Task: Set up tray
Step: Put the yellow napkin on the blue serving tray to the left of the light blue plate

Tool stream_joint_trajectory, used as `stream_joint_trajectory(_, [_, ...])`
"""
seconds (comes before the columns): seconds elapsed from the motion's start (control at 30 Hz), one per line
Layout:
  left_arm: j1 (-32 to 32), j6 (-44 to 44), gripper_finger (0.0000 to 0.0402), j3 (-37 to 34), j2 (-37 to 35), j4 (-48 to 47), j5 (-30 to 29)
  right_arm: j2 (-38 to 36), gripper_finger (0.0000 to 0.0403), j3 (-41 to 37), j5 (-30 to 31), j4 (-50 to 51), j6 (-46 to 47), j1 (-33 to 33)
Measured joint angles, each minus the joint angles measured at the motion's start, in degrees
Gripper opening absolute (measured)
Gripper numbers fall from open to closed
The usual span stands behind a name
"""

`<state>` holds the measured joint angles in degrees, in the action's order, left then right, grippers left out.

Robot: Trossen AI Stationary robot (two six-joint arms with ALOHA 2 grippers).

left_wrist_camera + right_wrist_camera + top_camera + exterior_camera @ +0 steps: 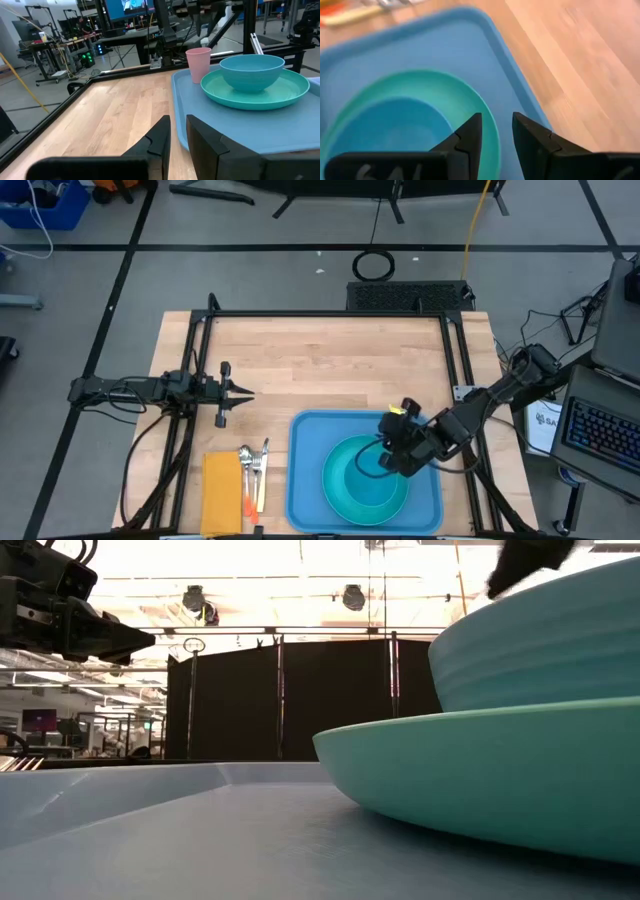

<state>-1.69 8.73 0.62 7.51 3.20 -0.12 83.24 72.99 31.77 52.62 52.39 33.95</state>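
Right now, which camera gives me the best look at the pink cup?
The left wrist view: the pink cup stands upright on the tray, beside the plate holding the bowl. In the high view the right arm hides it; the low and right wrist views miss it entirely.

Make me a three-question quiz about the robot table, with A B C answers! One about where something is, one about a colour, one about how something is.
1. Where is the bowl?
A. on the plate
B. on the bare wood
C. on the napkin

2. What colour is the cup?
A. green
B. pink
C. black

3. What is between the fingers of the right gripper?
A. a spoon
B. the cup
C. nothing

Answers: 1 A, the bowl sits in the plate on the tray. 2 B, the left wrist view shows it pink. 3 C, its fingers stand apart with only a gap.
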Motion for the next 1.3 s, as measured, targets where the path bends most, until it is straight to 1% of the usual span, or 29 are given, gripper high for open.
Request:
stream_joint_trajectory(0.17, [0.0, 0.0, 0.0067, 0.0, -0.02, 0.01, 0.0, 0.0, 0.01, 0.0, 0.09, -13.36, -14.04, -2.58])
stream_joint_trajectory(0.3, [0.0, 0.0, 0.0067, 0.0, -0.02, 0.0, 0.0, 0.0, 0.01, -1.76, -0.62, -27.56, -27.24, -4.14])
stream_joint_trajectory(0.43, [0.0, 0.0, 0.0067, 0.0, 0.0, 0.0, 0.0, 0.0, 0.01, -4.46, -6.3, -39.0, -36.81, -6.0])
stream_joint_trajectory(0.57, [0.0, 0.0, 0.0067, 0.0, -0.02, 0.0, 0.0, 0.04, 0.01, -8.13, -13.79, -47.06, -41.39, -8.01])
stream_joint_trajectory(0.67, [0.0, 0.0, 0.0067, 0.0, -0.02, 0.0, 0.0, 0.26, 0.01, -10.34, -18.48, -50.42, -44.57, -9.31])
stream_joint_trajectory(0.87, [0.0, 0.0, 0.0067, 0.0, -0.02, 0.0, 0.0, 0.37, 0.01, -12.54, -18.54, -51.76, -49.97, -10.07])
stream_joint_trajectory(0.93, [0.0, 0.0, 0.0067, 0.0, 0.0, 0.02, 0.0, 0.67, 0.01, -13.0, -18.62, -53.31, -53.07, -10.05])
stream_joint_trajectory(1.03, [0.0, 0.0, 0.0067, 0.0, -0.02, 0.0, 0.0, 2.45, 0.01, -13.07, -22.53, -57.37, -58.5, -10.04])
stream_joint_trajectory(1.17, [0.0, 0.0, 0.0067, 0.0, -0.02, 0.07, 0.0, 5.7, 0.01, -13.14, -27.28, -62.4, -62.22, -10.15])
stream_joint_trajectory(1.3, [0.0, 0.0, 0.0067, 0.0, -0.02, 0.07, -0.02, 9.17, 0.01, -13.14, -28.36, -66.1, -65.52, -10.82])
